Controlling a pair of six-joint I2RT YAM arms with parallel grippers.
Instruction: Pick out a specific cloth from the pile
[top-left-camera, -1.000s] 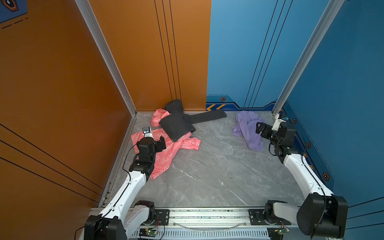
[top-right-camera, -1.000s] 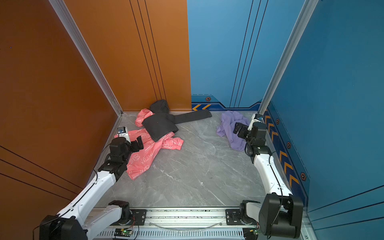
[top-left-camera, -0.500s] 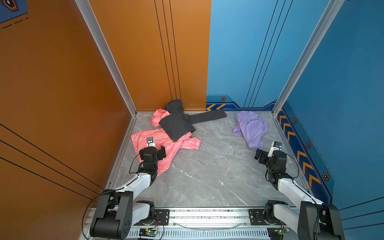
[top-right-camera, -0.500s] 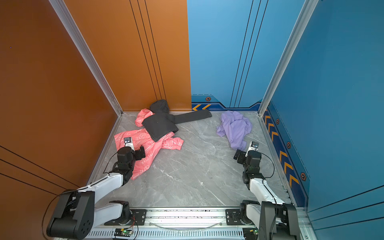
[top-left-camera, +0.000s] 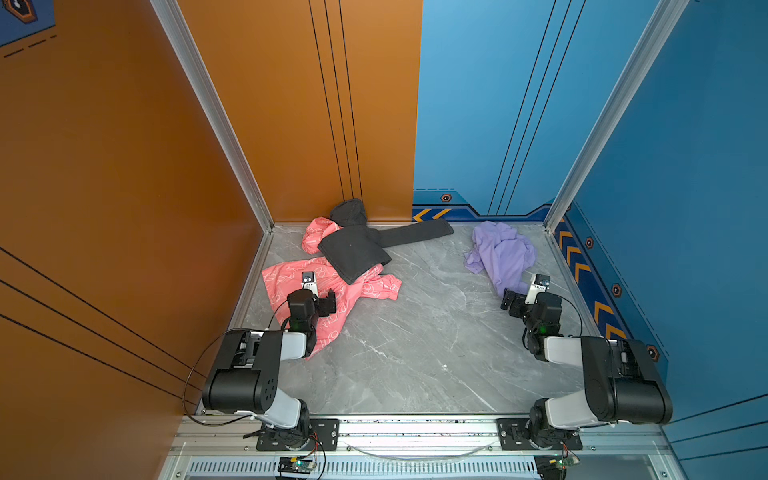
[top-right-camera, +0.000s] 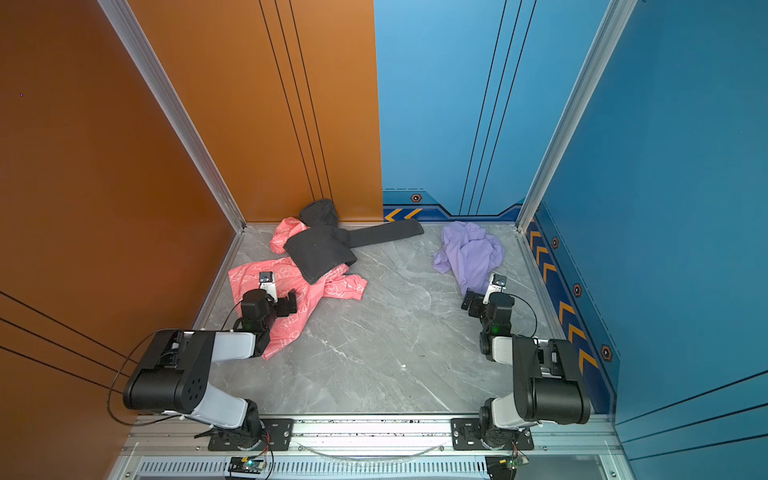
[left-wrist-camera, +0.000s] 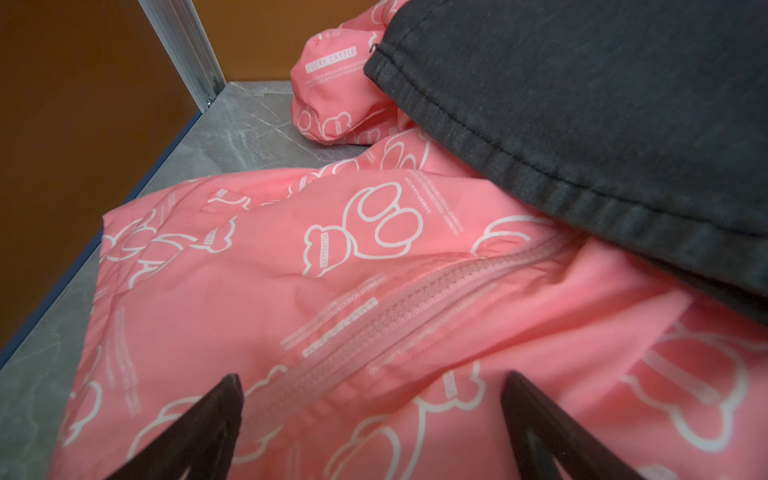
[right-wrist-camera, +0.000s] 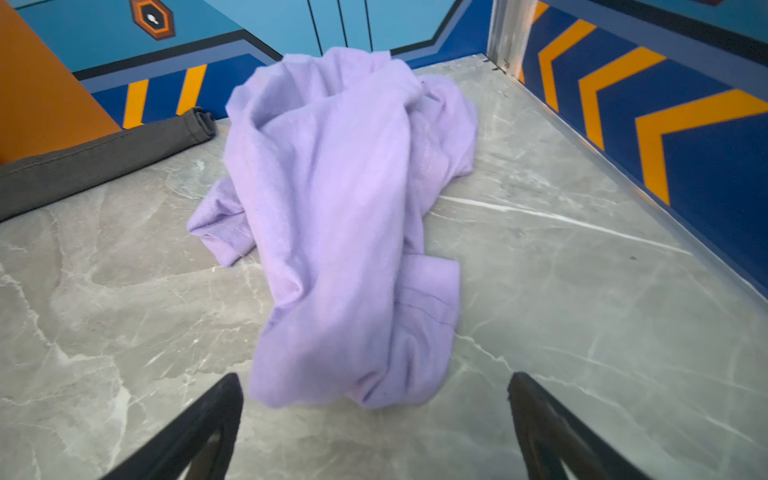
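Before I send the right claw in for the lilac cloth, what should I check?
1. The right claw is open: ok, jaws spread wide, nothing held.
2. The lilac cloth is clear of the pile: ok, it lies alone on the table, apart from the grey sleeve.
3. Line-up: ok, the cloth's near end lies just ahead, between the jaws.
4. The left claw is out of the way: ok, open and empty over the pink garment.
5. Claw height above the table: cannot tell.
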